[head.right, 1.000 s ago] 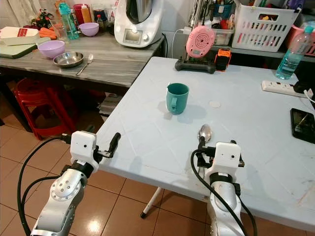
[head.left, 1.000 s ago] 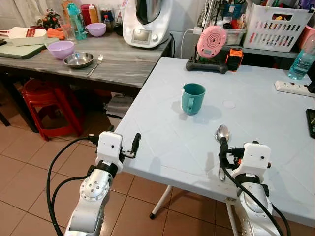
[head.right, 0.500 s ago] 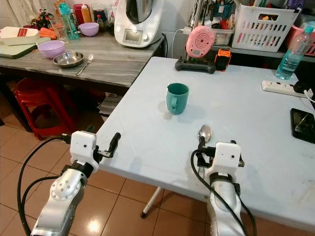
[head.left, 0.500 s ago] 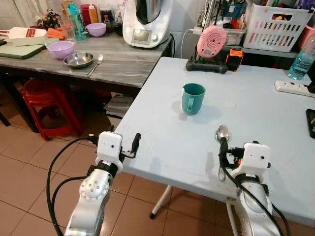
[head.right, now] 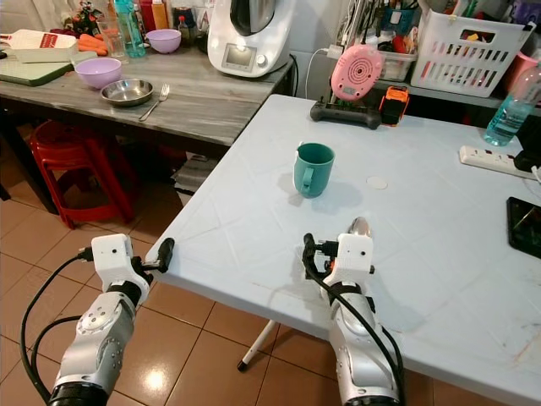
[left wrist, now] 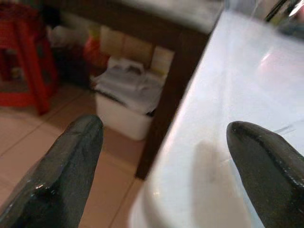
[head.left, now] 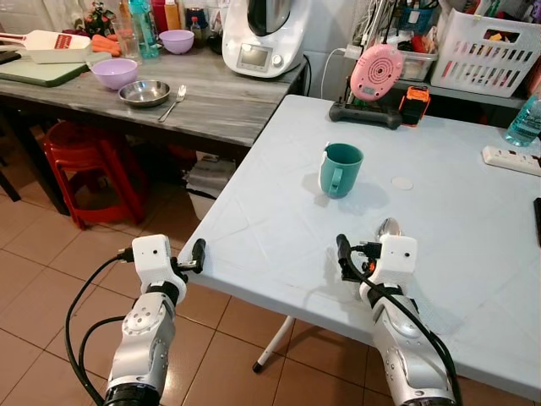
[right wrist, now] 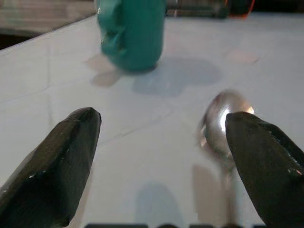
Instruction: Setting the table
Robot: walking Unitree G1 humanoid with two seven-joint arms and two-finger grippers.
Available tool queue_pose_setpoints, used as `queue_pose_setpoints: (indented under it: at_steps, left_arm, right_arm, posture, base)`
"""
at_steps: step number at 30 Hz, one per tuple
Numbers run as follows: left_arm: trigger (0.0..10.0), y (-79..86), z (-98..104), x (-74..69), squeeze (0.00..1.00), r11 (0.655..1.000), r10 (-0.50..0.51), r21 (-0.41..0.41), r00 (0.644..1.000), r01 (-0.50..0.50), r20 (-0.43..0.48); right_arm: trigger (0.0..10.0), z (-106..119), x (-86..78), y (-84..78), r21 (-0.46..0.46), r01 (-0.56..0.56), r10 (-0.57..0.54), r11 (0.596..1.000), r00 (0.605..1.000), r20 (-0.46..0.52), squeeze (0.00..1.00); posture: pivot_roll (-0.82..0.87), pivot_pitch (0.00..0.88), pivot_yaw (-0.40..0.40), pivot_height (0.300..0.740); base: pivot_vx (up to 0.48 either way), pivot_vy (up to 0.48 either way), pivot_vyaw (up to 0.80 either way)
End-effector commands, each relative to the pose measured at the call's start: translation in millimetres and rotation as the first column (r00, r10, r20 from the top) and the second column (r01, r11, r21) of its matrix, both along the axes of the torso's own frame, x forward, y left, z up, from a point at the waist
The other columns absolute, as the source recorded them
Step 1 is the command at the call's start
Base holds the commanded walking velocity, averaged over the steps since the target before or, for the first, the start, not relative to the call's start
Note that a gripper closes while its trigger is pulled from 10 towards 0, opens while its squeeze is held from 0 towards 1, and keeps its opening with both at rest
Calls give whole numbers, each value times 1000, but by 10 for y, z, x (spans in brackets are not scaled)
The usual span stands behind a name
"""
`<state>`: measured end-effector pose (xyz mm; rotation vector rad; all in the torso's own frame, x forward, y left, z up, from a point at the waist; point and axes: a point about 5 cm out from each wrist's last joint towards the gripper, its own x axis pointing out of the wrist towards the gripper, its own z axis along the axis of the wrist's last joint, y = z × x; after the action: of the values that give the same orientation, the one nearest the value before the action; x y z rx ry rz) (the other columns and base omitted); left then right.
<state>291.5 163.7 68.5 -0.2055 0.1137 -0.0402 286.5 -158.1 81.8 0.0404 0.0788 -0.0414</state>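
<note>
From the left eye I look down on a pale blue table [head.left: 279,211] with faint creases across its top. A teal mug [head.left: 341,169] stands upright toward the middle, handle facing me. Near my edge lies a spoon [head.left: 388,227], its bowl just showing beyond the white wrist block of my right arm. The right gripper [head.left: 341,247] sits low over the table, beside the spoon. The left gripper [head.left: 199,252] hangs off the table's corner, over the brown tiled floor [head.left: 51,254]. Beyond the table runs a grey wooden counter [head.left: 211,93] with a steel bowl [head.left: 144,92], a fork [head.left: 177,93], purple bowls and a white kitchen machine [head.left: 262,34]. A red stool [head.left: 84,161] stands under it. A pink gadget [head.left: 377,72] and a white basket [head.left: 490,51] sit along the wall.

The right eye shows more of the far side: a power strip [head.right: 490,159], a water bottle [head.right: 507,114], and a black phone [head.right: 526,225] cut off at the frame edge.

In the left wrist view the two fingers [left wrist: 71,166] stand wide apart with nothing between them, flanking the table corner; a white bin below is blurred.

In the right wrist view the fingers [right wrist: 61,156] are spread wide and empty. The spoon's bowl [right wrist: 222,122] lies close to one finger, its handle hard to make out. The mug stands farther off, its top cut off.
</note>
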Motion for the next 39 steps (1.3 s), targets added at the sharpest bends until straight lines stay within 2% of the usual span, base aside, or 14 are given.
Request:
queue_pose_setpoints:
  at_steps: [1,3,4,11,14,15,18,20,22,23,35,36,38,39]
  left_arm:
    - [10000,-32,203,33,0,1000,-22,22,995,20,101]
    - [10000,-32,228,36,0,1000,-18,20,994,16,112]
    - [10000,-60,344,45,0,998,-41,45,985,34,165]
    - [10000,-84,600,29,0,987,-126,134,955,92,270]
    - [10000,-84,578,-11,0,981,-156,155,954,119,256]
    - [10000,-75,502,-78,0,974,-184,175,956,146,227]
    - [10000,-58,435,-132,0,970,-195,187,960,157,203]
    - [10000,-43,335,-211,0,968,-192,194,969,160,158]
    - [10000,-47,308,-242,0,968,-192,193,969,162,153]
    - [10000,-50,294,-254,0,970,-184,185,972,155,147]
    - [10000,-47,326,-196,0,974,-158,186,976,129,149]
    - [10000,-43,326,-186,0,974,-157,188,977,129,145]
    - [10000,-44,327,-182,0,974,-158,188,977,130,142]
    - [10000,-50,326,-181,0,973,-159,188,978,132,136]
  right_arm:
    - [10000,167,3,-43,-34,22,-19,999,997,78,0]
    - [10000,186,-1,-53,-36,26,-23,999,996,85,0]
    - [10000,246,-24,-84,-32,34,-30,999,994,105,0]
    - [10000,311,-137,-135,-24,40,-37,999,991,128,0]
    - [10000,300,-175,-145,-17,48,-46,999,992,116,0]
    - [10000,283,-218,-174,1,68,-68,998,992,103,0]
    - [10000,260,-249,-179,3,67,-67,998,994,90,0]
    - [10000,250,-295,-212,-46,93,-89,995,992,86,0]
    - [10000,228,-312,-220,7,93,-93,996,992,81,0]
    - [0,229,-334,-235,12,103,-104,995,991,88,0]
    - [0,200,-382,-237,10,120,-121,993,991,65,0]
    - [10000,182,-371,-249,0,127,-127,992,991,50,0]
    - [10000,185,-366,-255,9,133,-133,991,990,51,0]
    - [10000,192,-368,-261,15,140,-141,990,989,54,498]
  posture:
    - [83,0,-32,740]
    - [83,0,-32,740]
    - [76,0,-37,740]
    - [60,0,-36,740]
    - [60,0,-34,740]
    - [56,0,-32,740]
    - [45,0,-25,740]
    - [39,0,-17,740]
    - [34,0,-12,740]
    - [31,0,-8,740]
    - [29,0,4,740]
    - [29,0,4,740]
    - [32,0,-1,740]
    - [32,0,-1,740]
  base:
    - [0,0,0]
    - [0,0,0]
    - [0,0,0]
    - [0,0,0]
    - [0,0,0]
    - [0,0,0]
    - [0,0,0]
    - [0,0,0]
    - [0,0,0]
    - [0,0,0]
    - [0,0,0]
    - [0,0,0]
    - [0,0,0]
    - [0,0,0]
